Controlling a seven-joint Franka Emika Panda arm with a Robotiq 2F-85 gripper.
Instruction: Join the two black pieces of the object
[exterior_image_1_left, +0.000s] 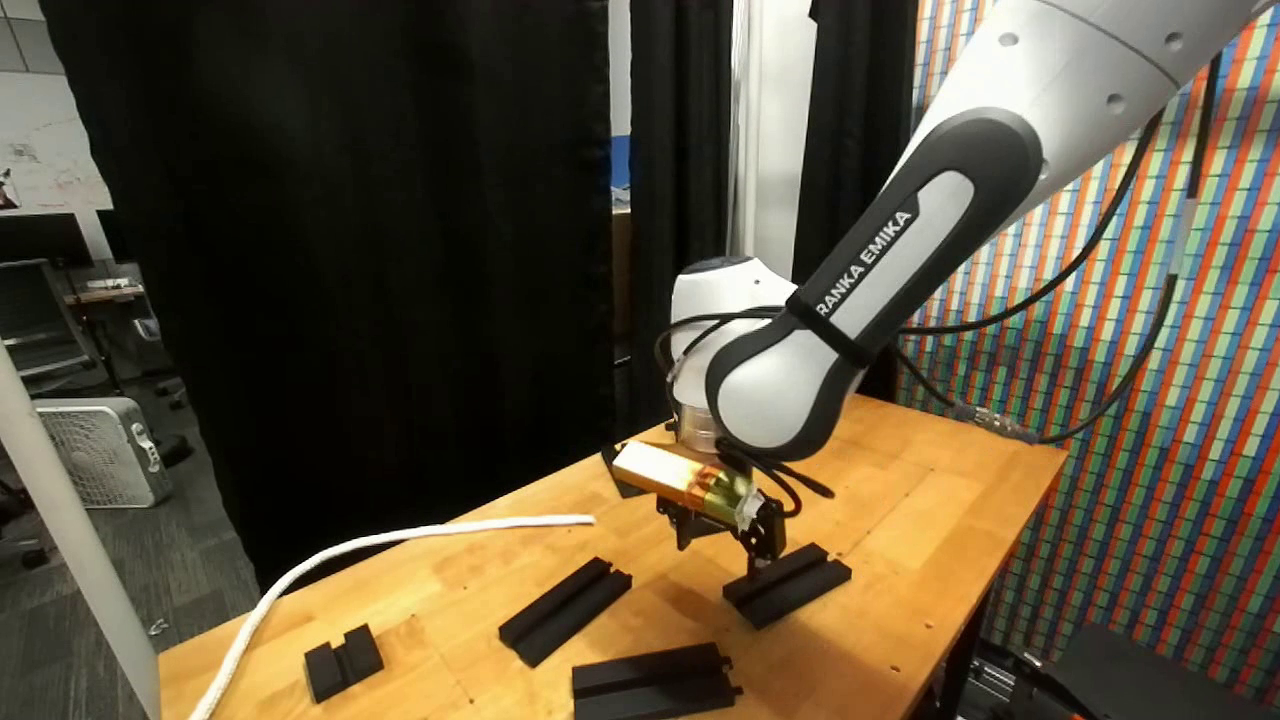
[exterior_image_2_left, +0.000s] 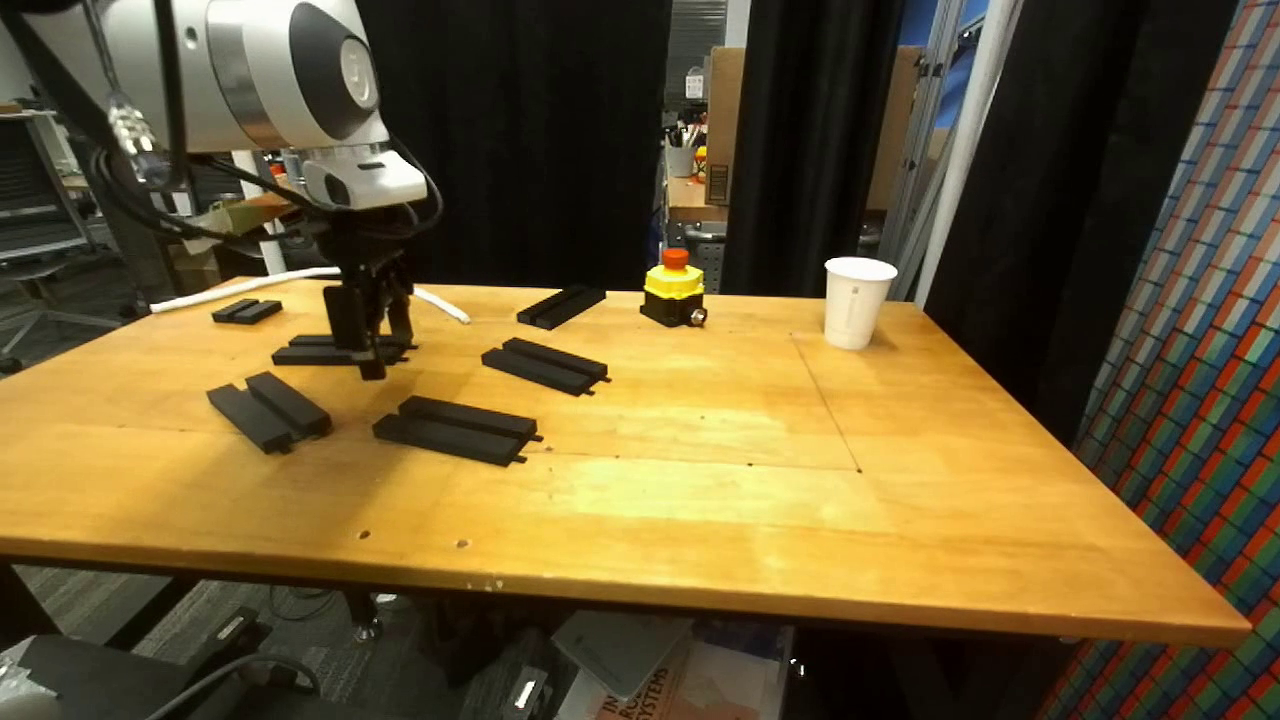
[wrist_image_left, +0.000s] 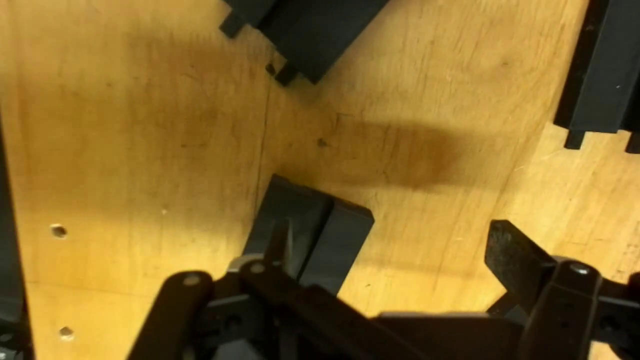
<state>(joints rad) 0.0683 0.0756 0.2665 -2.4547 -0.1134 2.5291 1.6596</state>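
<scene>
Several black grooved pieces lie flat and apart on the wooden table, some with small pegs at one end. One piece (exterior_image_1_left: 800, 590) lies under a finger of my gripper (exterior_image_1_left: 722, 550). In the wrist view a grooved piece (wrist_image_left: 340, 240) lies under the left finger of my gripper (wrist_image_left: 390, 237); whether they touch I cannot tell. Other pegged pieces show at the top (wrist_image_left: 325, 35) and right edge (wrist_image_left: 600, 80). My gripper (exterior_image_2_left: 385, 345) is open, with mostly bare wood between its fingers. More pieces lie at the front (exterior_image_2_left: 455, 430), front left (exterior_image_2_left: 268, 412) and middle (exterior_image_2_left: 545, 365).
A short black piece (exterior_image_1_left: 343, 662) lies near a white cable (exterior_image_1_left: 400, 537). A yellow emergency stop with a red button (exterior_image_2_left: 674, 285) and a white paper cup (exterior_image_2_left: 857, 305) stand at the back. Another black piece (exterior_image_2_left: 562, 306) lies left of the stop. The table's front edge (exterior_image_2_left: 620, 590) shows.
</scene>
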